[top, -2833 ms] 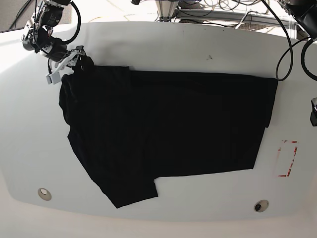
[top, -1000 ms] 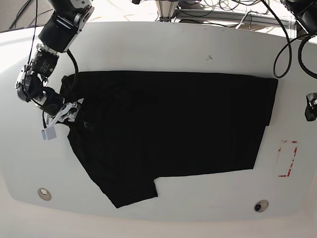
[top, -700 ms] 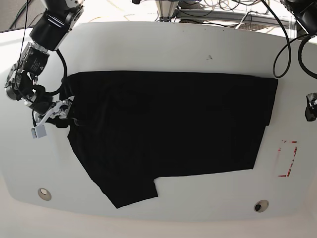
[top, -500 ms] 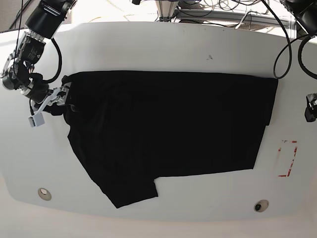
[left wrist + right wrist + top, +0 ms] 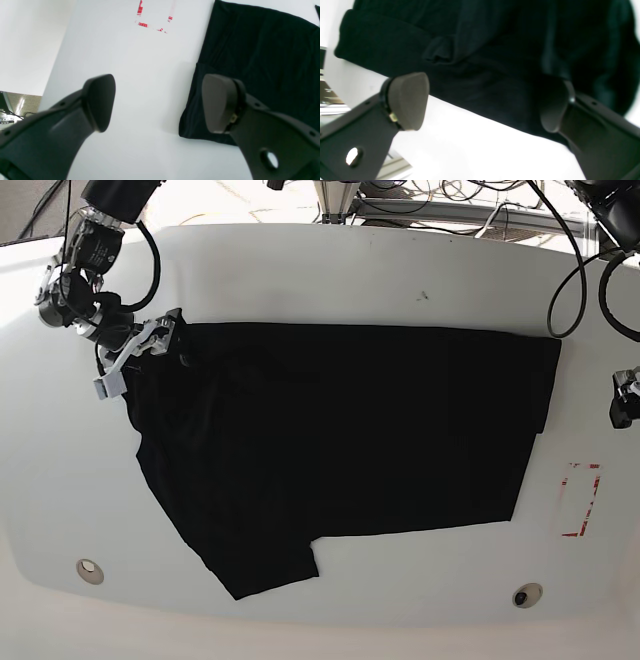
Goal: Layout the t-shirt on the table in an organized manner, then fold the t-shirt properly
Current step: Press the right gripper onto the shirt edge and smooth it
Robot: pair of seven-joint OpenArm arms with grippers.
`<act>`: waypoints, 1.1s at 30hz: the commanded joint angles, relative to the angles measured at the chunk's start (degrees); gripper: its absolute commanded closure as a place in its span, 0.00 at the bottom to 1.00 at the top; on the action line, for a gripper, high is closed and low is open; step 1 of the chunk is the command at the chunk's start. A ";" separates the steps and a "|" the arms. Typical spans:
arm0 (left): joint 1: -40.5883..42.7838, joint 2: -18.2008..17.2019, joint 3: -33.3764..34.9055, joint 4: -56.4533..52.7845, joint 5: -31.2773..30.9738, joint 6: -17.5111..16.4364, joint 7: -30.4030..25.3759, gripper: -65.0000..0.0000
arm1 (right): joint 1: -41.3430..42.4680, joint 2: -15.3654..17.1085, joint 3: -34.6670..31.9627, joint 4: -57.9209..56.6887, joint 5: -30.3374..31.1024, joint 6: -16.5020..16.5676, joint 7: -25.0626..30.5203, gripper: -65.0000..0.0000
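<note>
The black t-shirt (image 5: pixel 340 435) lies spread flat across the white table (image 5: pixel 300 270), with one sleeve (image 5: pixel 262 565) pointing toward the near edge. My right gripper (image 5: pixel 140 358) hovers at the shirt's far-left corner. In the right wrist view this gripper (image 5: pixel 480 105) is open, and folded black cloth (image 5: pixel 475 50) lies beneath and beyond its pads (image 5: pixel 406 100). My left gripper (image 5: pixel 158 102) is also open over bare table, just off the t-shirt's right edge (image 5: pixel 250 62). It holds nothing and shows only at the right border of the base view (image 5: pixel 622 398).
A red-outlined rectangle mark (image 5: pixel 580 500) sits right of the shirt and also shows in the left wrist view (image 5: pixel 152 17). Two round metal fittings (image 5: pixel 90 570) (image 5: pixel 527 594) are near the front edge. Cables and a frame (image 5: pixel 400 200) run behind the table.
My right gripper swung out left of the shirt, then came back up to its far-left corner, with its jaws spread wider. The left arm barely moved.
</note>
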 commanded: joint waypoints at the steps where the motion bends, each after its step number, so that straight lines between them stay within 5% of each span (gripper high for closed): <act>1: -0.58 -1.27 -0.28 0.90 -0.56 -0.15 -1.13 0.21 | 1.08 -0.91 -1.22 1.05 -0.82 0.10 1.28 0.01; 16: -0.49 -1.36 -0.64 0.90 -0.48 -0.15 -1.13 0.21 | 7.41 -6.18 -7.82 -3.96 -6.36 0.10 1.46 0.08; 33: -0.58 -1.36 -0.64 3.36 -0.48 -0.15 -1.13 0.21 | 24.12 -5.04 -7.64 -14.25 -6.01 0.10 1.72 0.08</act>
